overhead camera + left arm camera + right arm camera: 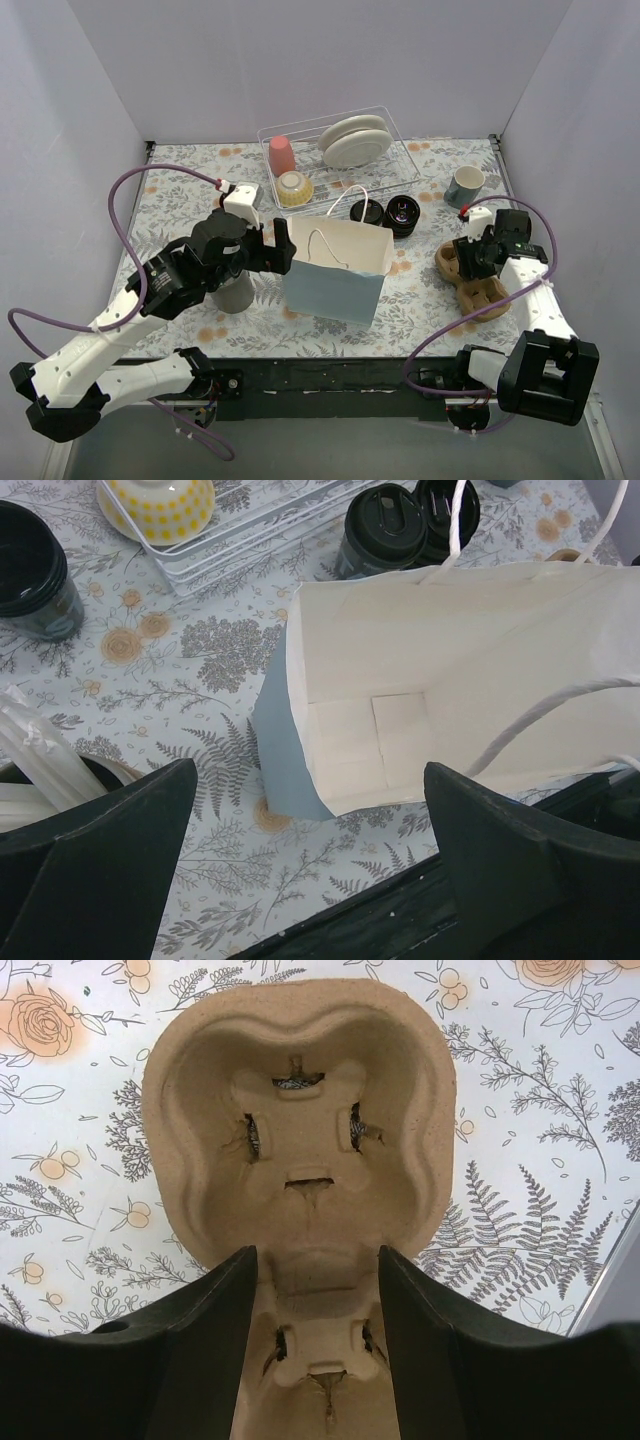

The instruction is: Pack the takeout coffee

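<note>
Two takeout coffee cups, black with black lids, stand side by side (366, 212) (403, 215) just behind the open paper bag (338, 270); in the left wrist view they sit past the bag's far rim (385, 525). That view also shows another lidded cup (35, 570) at far left. The bag (450, 680) is white inside, blue outside, and holds nothing I can see. My left gripper (283, 248) (310, 780) hangs wide open at the bag's left side. My right gripper (470, 255) (317, 1255) is open, a finger on each side of the waist of a brown pulp cup carrier (300, 1110).
A wire dish rack (405, 165) at the back holds plates, a pink cup (282, 155) and a yellow dotted bowl (295, 188). A blue-grey mug (465, 185) stands back right. A grey utensil cup (236, 295) with white cutlery (40, 760) sits under my left arm.
</note>
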Tool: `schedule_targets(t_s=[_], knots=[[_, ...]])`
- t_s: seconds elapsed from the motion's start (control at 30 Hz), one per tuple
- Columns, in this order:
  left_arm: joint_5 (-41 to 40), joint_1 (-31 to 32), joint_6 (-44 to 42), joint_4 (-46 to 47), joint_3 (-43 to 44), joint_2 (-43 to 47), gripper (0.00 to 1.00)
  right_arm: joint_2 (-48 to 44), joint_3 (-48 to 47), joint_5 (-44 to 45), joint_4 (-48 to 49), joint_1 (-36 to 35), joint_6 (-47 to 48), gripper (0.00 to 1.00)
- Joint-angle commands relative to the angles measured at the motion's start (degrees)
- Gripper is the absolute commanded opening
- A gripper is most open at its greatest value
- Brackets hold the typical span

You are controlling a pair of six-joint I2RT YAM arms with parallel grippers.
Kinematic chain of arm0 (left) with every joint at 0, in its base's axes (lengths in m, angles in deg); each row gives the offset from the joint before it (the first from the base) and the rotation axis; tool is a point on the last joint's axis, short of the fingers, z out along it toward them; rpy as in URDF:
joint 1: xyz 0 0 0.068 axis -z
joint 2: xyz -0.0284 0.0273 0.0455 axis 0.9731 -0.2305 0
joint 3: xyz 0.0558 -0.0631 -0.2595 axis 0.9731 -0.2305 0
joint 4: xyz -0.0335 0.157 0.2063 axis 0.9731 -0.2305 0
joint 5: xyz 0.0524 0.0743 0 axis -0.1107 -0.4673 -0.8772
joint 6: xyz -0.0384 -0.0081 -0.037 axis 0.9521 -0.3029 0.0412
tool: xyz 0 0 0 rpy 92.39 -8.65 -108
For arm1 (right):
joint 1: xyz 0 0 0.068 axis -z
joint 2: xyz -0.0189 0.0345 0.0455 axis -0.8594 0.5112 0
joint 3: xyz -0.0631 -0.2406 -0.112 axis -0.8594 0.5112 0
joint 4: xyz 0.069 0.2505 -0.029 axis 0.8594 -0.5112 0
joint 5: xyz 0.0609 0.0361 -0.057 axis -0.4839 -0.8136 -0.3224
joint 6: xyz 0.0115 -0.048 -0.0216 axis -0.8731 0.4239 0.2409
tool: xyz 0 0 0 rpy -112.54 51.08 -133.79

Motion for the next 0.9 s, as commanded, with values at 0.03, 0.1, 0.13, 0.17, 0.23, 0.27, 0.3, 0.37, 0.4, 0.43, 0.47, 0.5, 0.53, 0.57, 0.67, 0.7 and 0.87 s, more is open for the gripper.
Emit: schedule_targets(t_s=[0.03, 0.1, 0.13, 0.17, 0.23, 0.27, 0.3, 0.37, 0.4, 0.43, 0.47, 0.5, 0.53, 0.57, 0.67, 0.7, 0.87], knots=[[-1.2, -0.2, -1.8, -0.2, -0.6, -0.3, 0.98, 1.6, -3.4, 0.0, -2.6, 0.3, 2.4, 0.58], [-1.2, -0.2, -1.9, -0.1, -0.6, -0.2, 0.98, 2.4, -3.6, 0.2, -3.3, 0.3, 2.7, 0.56], [-1.2, -0.2, -2.0, -0.1, -0.4, -0.1, 0.98, 2.8, -3.8, 0.4, -3.5, 0.3, 2.8, 0.56], [-1.2, -0.2, -2.1, 0.0, -0.3, 0.0, 0.98, 2.9, -3.8, 1.1, -3.6, 0.3, 2.9, 0.56], [-1.2, -0.2, -2.3, 0.1, -0.2, 0.3, 0.98, 3.5, -3.6, 1.2, -3.7, 0.3, 3.2, 0.56], [-1.3, -0.2, -2.4, 0.0, -0.1, 0.4, 0.98, 3.7, -3.5, 1.4, -3.6, 0.3, 3.4, 0.55], [-1.3, -0.2, -2.5, 0.0, 0.1, 0.4, 0.98, 3.8, -3.4, 1.4, -3.5, 0.3, 3.4, 0.55], [-1.4, -0.3, -2.6, -0.2, 0.3, 0.4, 0.98, 4.3, -3.3, 1.3, -3.5, 0.3, 3.4, 0.52], [-1.5, -0.2, -2.7, -0.3, 0.3, 0.3, 0.98, 4.2, -3.2, 1.1, -3.0, 0.3, 3.4, 0.51], [-1.9, -0.2, -2.7, -0.3, 0.4, 0.4, 0.98, 4.0, -3.0, 0.9, -2.6, 0.3, 3.4, 0.49], [-2.0, -0.2, -2.7, -0.3, 0.1, 0.3, 0.98, 3.7, -2.5, 0.9, -2.5, 0.3, 3.4, 0.46], [-2.0, -0.2, -2.7, -0.1, -0.1, 0.4, 0.98, 3.6, -2.4, 1.2, -2.2, 0.3, 3.4, 0.45], [-2.0, -0.2, -2.6, 0.0, -0.1, 0.3, 0.98, 3.3, -2.3, 1.5, -1.9, 0.3, 3.4, 0.44], [-1.9, -0.2, -2.6, 0.1, -0.4, 0.3, 0.98, 3.0, -2.3, 1.8, -1.9, 0.3, 3.4, 0.43], [-2.0, -0.2, -2.4, 0.4, -0.7, 0.1, 0.98, 2.4, -3.1, 1.4, -2.6, 0.3, 3.4, 0.42], [-2.0, -0.2, -2.3, 0.4, -0.9, 0.1, 0.98, 2.1, -3.7, 1.4, -2.6, 0.3, 3.4, 0.42], [-2.4, -0.2, -2.2, 1.0, -1.6, 0.0, 0.98, 0.3, -5.8, 0.2, -5.4, 0.2, 2.9, 0.42]])
